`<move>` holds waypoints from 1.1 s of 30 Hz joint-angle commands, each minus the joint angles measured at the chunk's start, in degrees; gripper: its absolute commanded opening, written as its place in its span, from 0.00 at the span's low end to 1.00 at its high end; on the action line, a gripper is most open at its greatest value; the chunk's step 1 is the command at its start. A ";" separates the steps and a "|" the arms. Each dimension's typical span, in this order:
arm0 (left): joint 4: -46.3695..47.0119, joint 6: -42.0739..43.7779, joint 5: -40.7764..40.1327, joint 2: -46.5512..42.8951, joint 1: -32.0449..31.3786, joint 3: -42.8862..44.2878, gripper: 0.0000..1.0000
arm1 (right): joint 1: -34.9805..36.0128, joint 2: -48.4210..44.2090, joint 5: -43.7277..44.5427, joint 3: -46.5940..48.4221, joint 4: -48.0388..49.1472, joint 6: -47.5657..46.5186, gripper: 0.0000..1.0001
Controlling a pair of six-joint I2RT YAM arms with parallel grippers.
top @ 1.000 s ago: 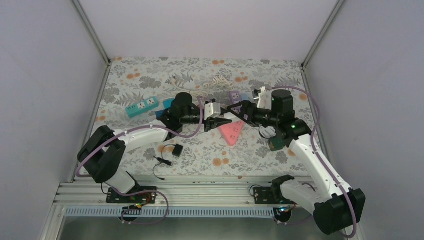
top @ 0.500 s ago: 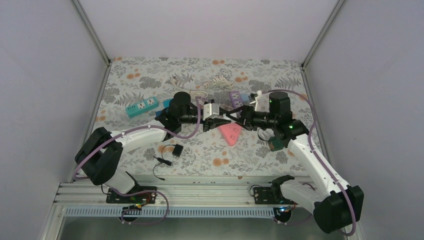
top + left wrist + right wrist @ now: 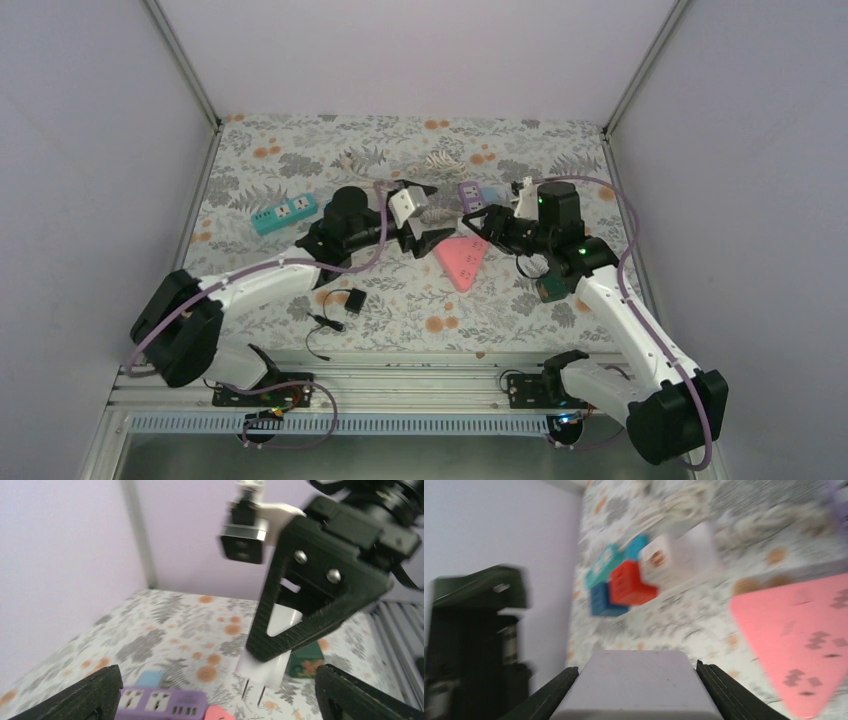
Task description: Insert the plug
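The white plug (image 3: 267, 672) hangs above the table with its two prongs pointing down, and my right gripper (image 3: 478, 222) is shut on it. In the right wrist view its white body (image 3: 639, 680) fills the gap between my right gripper's (image 3: 639, 696) black fingers. My left gripper (image 3: 425, 214) is open and stands just left of the plug without touching it; its fingertips (image 3: 95, 695) sit far apart at the bottom corners of the left wrist view. Below lie a purple power strip (image 3: 162, 702) and a pink triangular power strip (image 3: 462, 262).
A teal power strip (image 3: 284, 213) lies at the left with blue and red cube sockets (image 3: 626, 582) near it. White coiled cables (image 3: 435, 160) lie at the back. A black adapter with its cord (image 3: 345, 300) lies near the front. Walls enclose the floral table (image 3: 300, 150).
My left gripper has opened, let go of the plug and drawn back to the left. My right gripper has closed on the plug and now carries it alone.
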 commanded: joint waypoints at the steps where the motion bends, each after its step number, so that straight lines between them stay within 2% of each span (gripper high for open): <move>1: 1.48 -10.07 -19.82 -7.35 0.70 -4.36 0.98 | -0.61 1.48 18.88 2.06 -3.74 -5.47 0.41; 3: -1.64 -13.54 -26.11 -10.05 0.87 -5.17 0.98 | -0.70 2.53 24.53 1.66 -3.94 -6.22 0.42; 7: -12.68 -20.88 -41.46 -15.31 1.25 -4.13 0.99 | -0.70 5.53 30.23 1.03 -2.84 -6.65 0.42; 11: -23.04 -25.73 -50.74 -20.42 1.59 -3.38 0.99 | -0.59 9.78 33.65 0.99 -1.65 -6.72 0.43; 21: -35.68 -28.75 -57.98 -32.47 1.85 -6.60 1.00 | 3.58 22.66 35.93 2.15 1.74 -5.83 0.41; 33: -36.52 -25.36 -63.67 -35.86 1.94 -9.96 1.00 | 8.17 29.21 41.31 6.09 1.85 -1.19 0.38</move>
